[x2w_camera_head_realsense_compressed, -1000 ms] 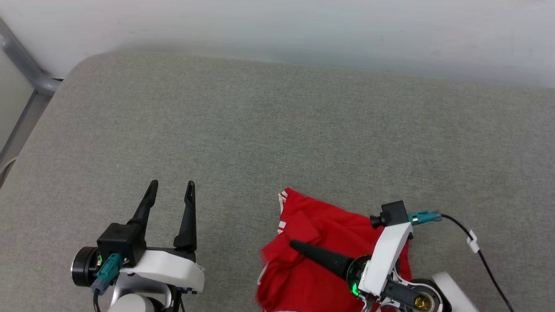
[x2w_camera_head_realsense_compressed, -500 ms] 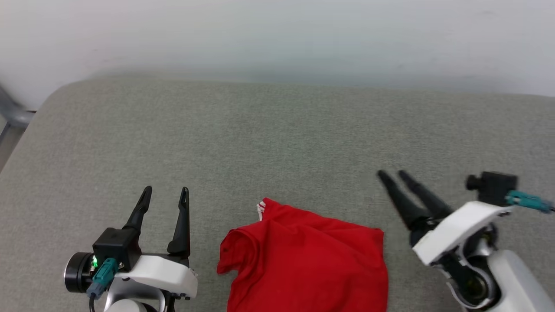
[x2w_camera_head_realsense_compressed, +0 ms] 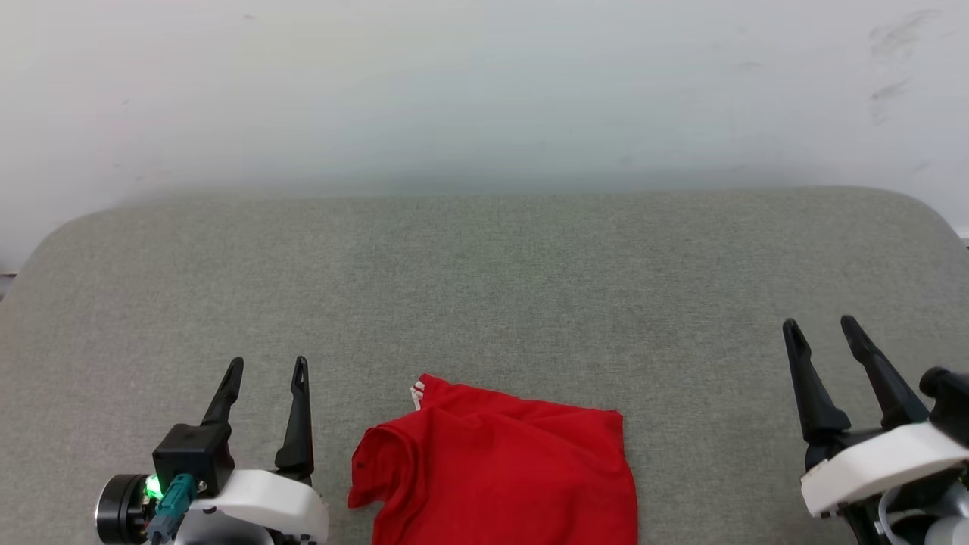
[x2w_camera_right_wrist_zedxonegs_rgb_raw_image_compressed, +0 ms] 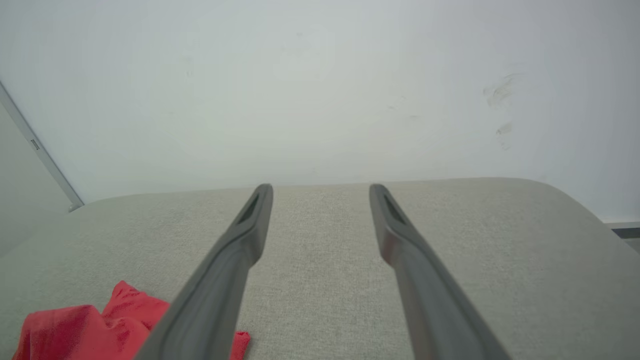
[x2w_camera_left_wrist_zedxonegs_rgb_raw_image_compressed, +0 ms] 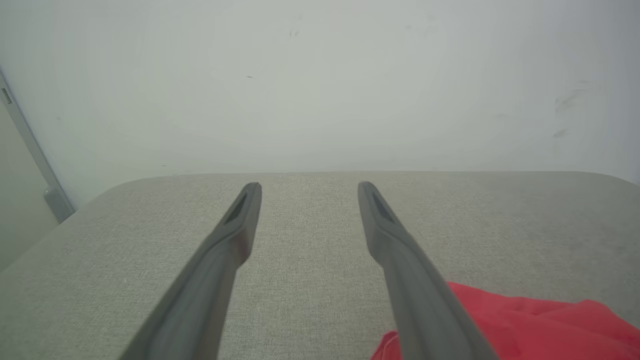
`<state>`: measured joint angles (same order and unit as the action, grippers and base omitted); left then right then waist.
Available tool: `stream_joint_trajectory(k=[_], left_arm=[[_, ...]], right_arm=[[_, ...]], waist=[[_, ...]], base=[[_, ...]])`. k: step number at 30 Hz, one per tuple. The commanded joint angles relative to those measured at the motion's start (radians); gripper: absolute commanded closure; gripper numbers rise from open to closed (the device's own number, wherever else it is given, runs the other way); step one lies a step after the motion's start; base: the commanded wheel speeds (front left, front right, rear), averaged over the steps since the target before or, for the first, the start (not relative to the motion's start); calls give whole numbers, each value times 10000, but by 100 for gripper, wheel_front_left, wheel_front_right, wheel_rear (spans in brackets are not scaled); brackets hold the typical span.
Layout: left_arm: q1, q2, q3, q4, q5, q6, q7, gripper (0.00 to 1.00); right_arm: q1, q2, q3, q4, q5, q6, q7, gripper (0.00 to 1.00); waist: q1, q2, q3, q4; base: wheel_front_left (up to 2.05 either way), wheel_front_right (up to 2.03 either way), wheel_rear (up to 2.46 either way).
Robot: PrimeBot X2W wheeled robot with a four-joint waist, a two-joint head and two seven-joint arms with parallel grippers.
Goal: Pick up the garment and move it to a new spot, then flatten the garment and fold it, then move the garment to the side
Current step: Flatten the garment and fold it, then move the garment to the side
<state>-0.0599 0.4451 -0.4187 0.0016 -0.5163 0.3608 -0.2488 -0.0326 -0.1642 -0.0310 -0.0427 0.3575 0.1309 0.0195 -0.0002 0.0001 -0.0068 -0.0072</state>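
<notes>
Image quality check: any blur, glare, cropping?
Head view: even, soft light, no glare; garment cropped by the bottom edge, cushion hazy along its far edge. Left wrist view: left gripper close to the lens and soft-edged. Right wrist view: right gripper equally soft; wall scuffs readable.

The bright red fabric garment is running off the head view's bottom edge, hiding its lower part.
</notes>
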Motion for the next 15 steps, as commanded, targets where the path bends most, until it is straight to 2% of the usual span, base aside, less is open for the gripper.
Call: stream_joint_trajectory(k=[1,7,15], left_arm=[[178,56,-3,45,45,21,-30,0],[351,77,-66,280,104,47,-62,0],[523,51,-16,626,21,-49,-98,0]], right_arm=[[329,165,-153,-277,-394,-5,76,0],[1085,523,-299,-1100,-1451,-5,339,0],[1507,708,-90,-1461,-1752,-5,473,0]], waist=[[2,-1,-129,-121],[2,-1,-273,-232],[2,-1,-345,-220]], base=[[0,0,0],[0,0,0],[0,0,0]])
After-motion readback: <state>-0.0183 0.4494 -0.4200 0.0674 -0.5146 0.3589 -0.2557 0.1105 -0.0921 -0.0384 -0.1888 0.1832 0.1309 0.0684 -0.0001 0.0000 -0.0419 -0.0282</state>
